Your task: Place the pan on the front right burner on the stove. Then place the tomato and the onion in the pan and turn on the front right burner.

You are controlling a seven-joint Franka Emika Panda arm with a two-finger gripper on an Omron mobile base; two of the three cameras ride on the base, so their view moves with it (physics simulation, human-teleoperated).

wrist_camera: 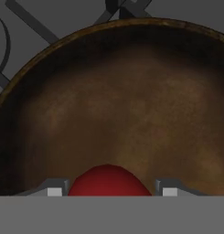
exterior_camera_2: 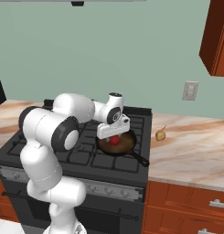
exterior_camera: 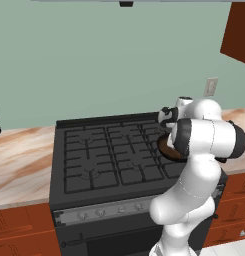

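The dark brown pan [exterior_camera_2: 128,145] sits on the front right burner [exterior_camera_2: 117,162] of the black stove [exterior_camera: 101,155], its thin black handle [exterior_camera_2: 140,158] pointing toward the front right. My gripper [exterior_camera_2: 114,137] hangs just over the pan's middle, shut on the red tomato [exterior_camera_2: 114,140]. In the hand view the tomato [wrist_camera: 109,181] sits between the two fingertips of the gripper [wrist_camera: 109,192], low over the pan's brown floor [wrist_camera: 122,105]. The tan onion [exterior_camera_2: 160,135] lies on the counter right of the stove. In the left base view my arm hides most of the pan [exterior_camera: 165,148].
A silver strip of small knobs [exterior_camera_2: 109,191] runs along the stove's front. Marble counter [exterior_camera_2: 195,146] stretches right of the stove, with a wall outlet [exterior_camera_2: 190,90] above it and a wood cabinet [exterior_camera_2: 218,41] at the upper right. More counter [exterior_camera: 21,160] lies left of the stove.
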